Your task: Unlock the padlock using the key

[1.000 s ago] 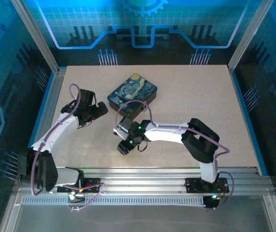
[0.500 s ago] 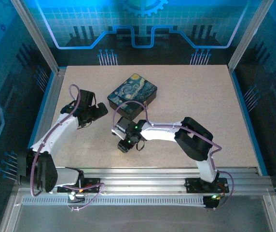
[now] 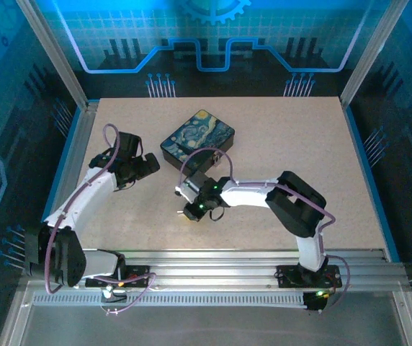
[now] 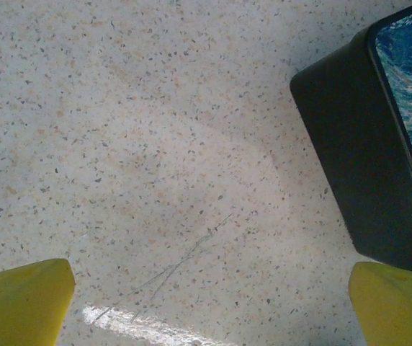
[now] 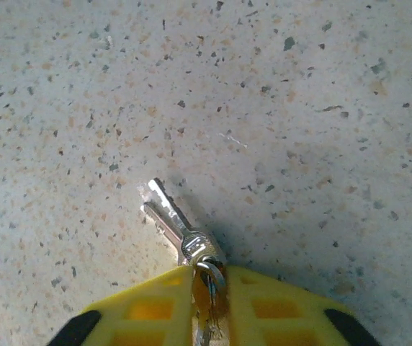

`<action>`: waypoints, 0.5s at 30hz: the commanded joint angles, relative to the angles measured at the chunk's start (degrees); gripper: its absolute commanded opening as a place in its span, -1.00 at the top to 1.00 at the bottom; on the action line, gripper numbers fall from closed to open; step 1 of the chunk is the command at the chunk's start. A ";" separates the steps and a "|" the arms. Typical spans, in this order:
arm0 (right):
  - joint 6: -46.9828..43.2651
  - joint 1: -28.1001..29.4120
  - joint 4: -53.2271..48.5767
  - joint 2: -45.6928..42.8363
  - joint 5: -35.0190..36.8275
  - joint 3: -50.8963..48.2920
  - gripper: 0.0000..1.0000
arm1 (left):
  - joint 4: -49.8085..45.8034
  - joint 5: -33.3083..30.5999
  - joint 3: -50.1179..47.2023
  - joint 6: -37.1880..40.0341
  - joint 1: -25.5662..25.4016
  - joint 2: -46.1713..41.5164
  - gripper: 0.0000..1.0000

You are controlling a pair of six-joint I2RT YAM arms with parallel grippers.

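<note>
The key (image 5: 171, 217), small and silvery with two blades side by side on a ring, lies low against the speckled table. My right gripper (image 5: 210, 280) is shut on its ring and head, the blades sticking out ahead of the yellow fingers (image 5: 145, 308). From above, the right gripper (image 3: 190, 210) points down at mid-table. My left gripper (image 3: 145, 166) hovers open just left of the black box (image 3: 197, 139). Its yellow fingertips (image 4: 20, 298) stand far apart over bare table. The padlock is on the front side of the black box.
The black box with the swirly blue-and-yellow lid (image 4: 386, 137) sits at the table's back middle, close to both grippers. Metal frame rails (image 3: 76, 151) border the table's left and near edges. Open tabletop (image 3: 299, 144) lies to the right.
The right gripper's jaws have closed onto the key, and the right arm has shifted slightly right and away from the near edge. The left arm has stayed put.
</note>
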 commanded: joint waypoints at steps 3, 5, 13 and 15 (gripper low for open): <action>-0.38 -4.81 3.07 -2.12 -6.96 -4.02 0.90 | -1.12 6.06 -0.95 0.65 -1.41 -0.75 -0.98; -0.51 -5.87 4.04 -2.87 -9.30 -4.28 0.92 | -0.48 8.73 -2.04 -0.06 -2.56 -0.19 -0.98; 0.00 -9.54 6.38 -5.82 -14.75 -5.82 0.95 | 7.47 22.27 -7.44 -5.25 -6.63 3.77 -0.89; 0.13 -10.52 6.21 -6.94 -16.48 -6.13 0.96 | 11.42 26.27 -9.20 -5.68 -6.63 4.64 -0.75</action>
